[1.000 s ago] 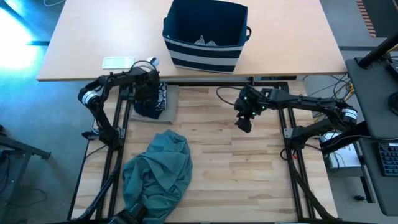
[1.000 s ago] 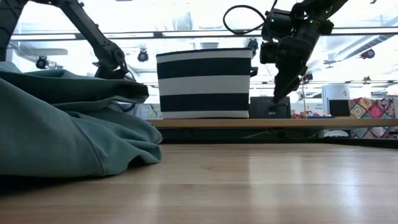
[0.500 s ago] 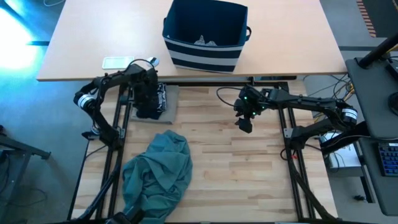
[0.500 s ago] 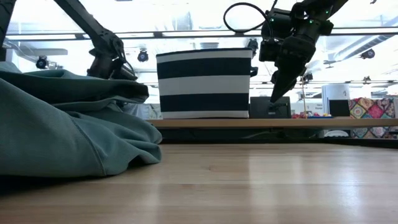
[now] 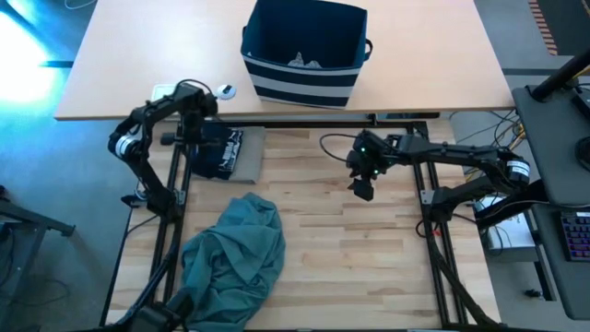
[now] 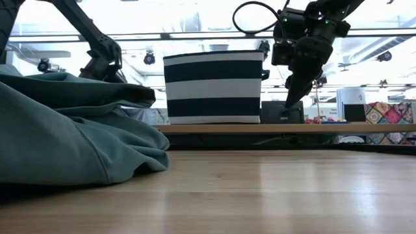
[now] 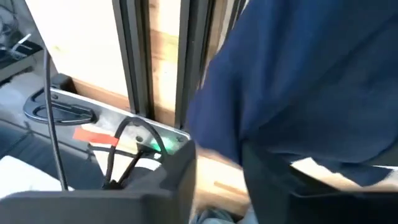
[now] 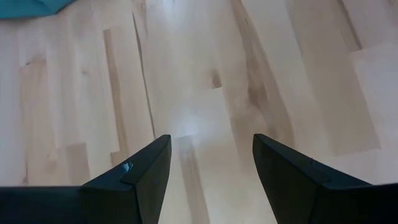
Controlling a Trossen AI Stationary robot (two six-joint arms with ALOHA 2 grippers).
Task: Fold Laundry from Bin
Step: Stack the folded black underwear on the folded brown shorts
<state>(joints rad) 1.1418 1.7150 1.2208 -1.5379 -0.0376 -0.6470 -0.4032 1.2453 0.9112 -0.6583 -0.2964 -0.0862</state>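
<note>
Navy cloth with white lettering [image 5: 219, 152] lies folded on a grey piece at the far left of the pale wood table [image 5: 313, 249], beside the black frame rail. The left gripper [image 5: 195, 109] sits just past that garment's far edge, over the gap between the two tables; its fingers are slightly open. A large teal-green garment [image 5: 232, 258] is heaped near the table's front left. The striped navy bin [image 5: 304, 51] stands on the farther tan table [image 5: 433, 65], small grey pieces [image 5: 302, 62] inside it. The right gripper [image 8: 210, 171] hangs above bare wood at mid-table — fingers spread apart, holding nothing.
</note>
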